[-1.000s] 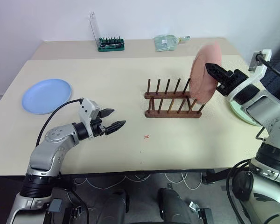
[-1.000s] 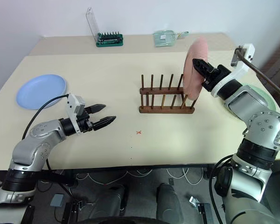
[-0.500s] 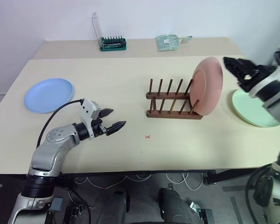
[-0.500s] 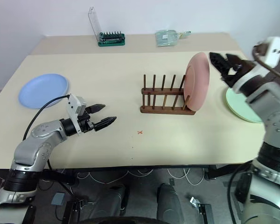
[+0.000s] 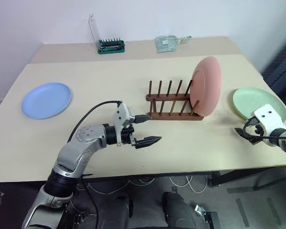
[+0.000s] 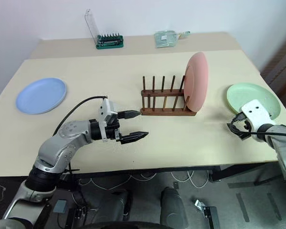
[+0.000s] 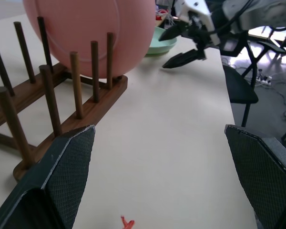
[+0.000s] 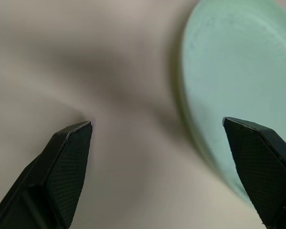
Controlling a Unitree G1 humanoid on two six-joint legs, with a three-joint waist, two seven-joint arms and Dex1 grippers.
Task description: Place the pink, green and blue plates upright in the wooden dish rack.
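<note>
The pink plate stands upright in the right end of the wooden dish rack, with nothing holding it. To its right the green plate lies flat on the table. The blue plate lies flat at the far left. My left gripper is open and empty, pointing right, just in front of the rack's left end. Near the table's front right edge, my right gripper hangs open and empty beside the green plate's near rim.
A green screwdriver-bit holder with a raised clear lid and a clear bag sit at the back of the table. A small red cross marks the tabletop under my left gripper. A black chair stands beyond the table's right side.
My right gripper let go of the pink plate, which now stands in the rack, and swung right and down beside the green plate. My left gripper moved right toward the rack.
</note>
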